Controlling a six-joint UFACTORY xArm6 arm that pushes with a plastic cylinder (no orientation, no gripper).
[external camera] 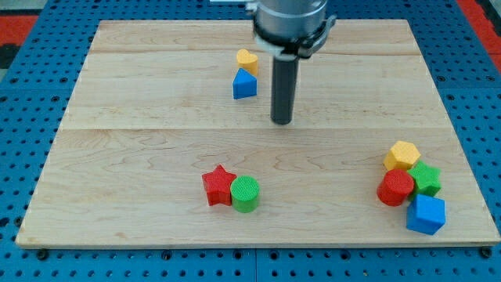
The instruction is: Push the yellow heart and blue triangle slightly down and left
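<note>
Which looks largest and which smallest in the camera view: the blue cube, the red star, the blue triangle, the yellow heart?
1. Blue cube, nearest the view's bottom, so nearness may enlarge it.
2. Red star, nearly the same; this order is unsure.
3. Blue triangle.
4. Yellow heart, partly behind the triangle.
My tip is right of both.

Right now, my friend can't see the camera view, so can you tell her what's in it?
My tip rests on a wooden board, to the right of and a little below a yellow heart touching a blue triangle. Near the bottom sit a red star and green cylinder; four more blocks cluster bottom right.
</note>
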